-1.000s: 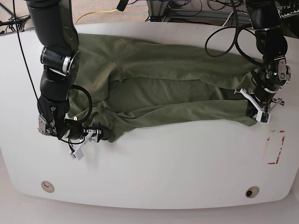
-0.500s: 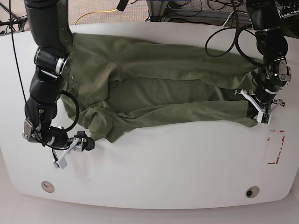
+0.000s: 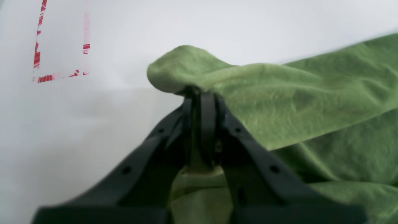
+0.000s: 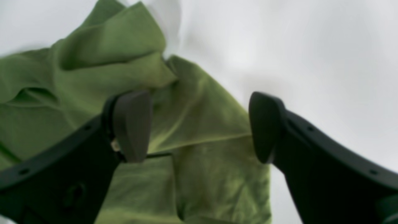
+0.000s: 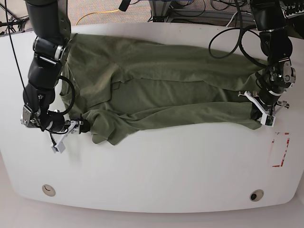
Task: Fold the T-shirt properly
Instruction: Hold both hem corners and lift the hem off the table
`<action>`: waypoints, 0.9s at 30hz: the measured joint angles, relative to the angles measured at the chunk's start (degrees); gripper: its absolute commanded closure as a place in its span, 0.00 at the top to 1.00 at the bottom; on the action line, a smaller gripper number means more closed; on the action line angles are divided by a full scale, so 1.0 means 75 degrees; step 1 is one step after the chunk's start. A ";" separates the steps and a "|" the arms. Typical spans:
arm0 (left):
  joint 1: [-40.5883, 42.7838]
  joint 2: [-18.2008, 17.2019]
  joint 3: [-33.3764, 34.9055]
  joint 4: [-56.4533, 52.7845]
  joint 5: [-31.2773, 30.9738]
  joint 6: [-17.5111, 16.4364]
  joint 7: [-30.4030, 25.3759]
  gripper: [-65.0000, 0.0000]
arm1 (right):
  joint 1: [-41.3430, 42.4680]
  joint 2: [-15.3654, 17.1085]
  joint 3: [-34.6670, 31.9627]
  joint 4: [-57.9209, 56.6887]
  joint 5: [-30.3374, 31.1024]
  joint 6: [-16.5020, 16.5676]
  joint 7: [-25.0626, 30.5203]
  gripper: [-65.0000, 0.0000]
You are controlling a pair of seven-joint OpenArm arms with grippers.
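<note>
- On the white table (image 5: 156,171), the T-shirt (image 5: 166,85) lies spread across the far half, reaching almost from one side edge to the other, partly doubled over itself along its near edge.
- At the left of the base view, the right gripper (image 5: 71,130) sits low just beside the shirt's near-left corner; from here its jaws are too small to read.
- The right wrist view supplies that: the right gripper (image 4: 199,127) has its jaws wide apart, with two dark rounded pads (image 4: 132,124) and nothing between them; below the gap lie layered folds of the shirt's corner and bare table.
- The cloth is thin, soft and olive green, matte, with long shallow wrinkles running along the shirt in the base view and a fine knit grain visible only in the wrist views.
- At the right of the base view, the left gripper (image 5: 263,111) meets the shirt's near-right corner, though the grip itself is hidden there.
- The left wrist view shows it plainly: the left gripper (image 3: 202,102) has its black jaws pressed together on a pinch of cloth, which rises in a rounded hump over the fingertips and drapes away to the right.
- A red rectangle outline (image 5: 280,149), worn and broken, is marked on the table just beyond that corner, in both the base and left wrist views.
</note>
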 measured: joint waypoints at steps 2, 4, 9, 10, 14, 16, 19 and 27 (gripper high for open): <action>0.0015 -0.0003 0.0000 0.0000 -0.0003 0.0000 0.0000 0.00 | -0.0105 -0.0210 0.0009 0.0621 0.0000 0.0003 -0.0178 0.71; 0.0038 -0.0003 0.0000 0.0000 0.0000 -0.0003 0.0000 0.00 | -0.0172 -0.0379 -0.0035 0.1241 0.0067 0.0006 -0.0224 0.71; 0.0064 -0.0012 -0.0003 0.0000 0.0029 0.0000 0.0003 0.00 | -0.0236 -0.0475 -0.0175 0.1920 0.0163 0.0041 -0.0184 0.71; 0.0058 -0.0012 0.0000 0.0000 0.0026 0.0000 0.0000 0.00 | -0.0254 -0.0440 -0.0350 0.1920 0.0105 0.0038 -0.0189 0.71; 0.0064 -0.0009 0.0000 0.0000 0.0029 0.0000 0.0003 0.00 | -0.0356 -0.0463 -0.1052 0.2107 0.0017 0.0032 -0.0268 0.71; 0.0061 -0.0009 0.0000 0.0000 0.0029 0.0000 0.0003 0.00 | -0.0446 -0.0498 -0.1405 0.2407 0.0038 0.0032 -0.0289 0.71; 0.0064 -0.0015 0.0000 0.0000 0.0029 0.0000 0.0000 0.00 | -0.0574 -0.0612 -0.1617 0.2728 0.0198 0.0038 -0.0297 0.71; 0.0064 -0.0006 0.0000 0.0000 0.0029 0.0000 0.0003 0.00 | -0.0752 -0.0755 -0.1647 0.2728 0.0026 0.0038 -0.0379 0.70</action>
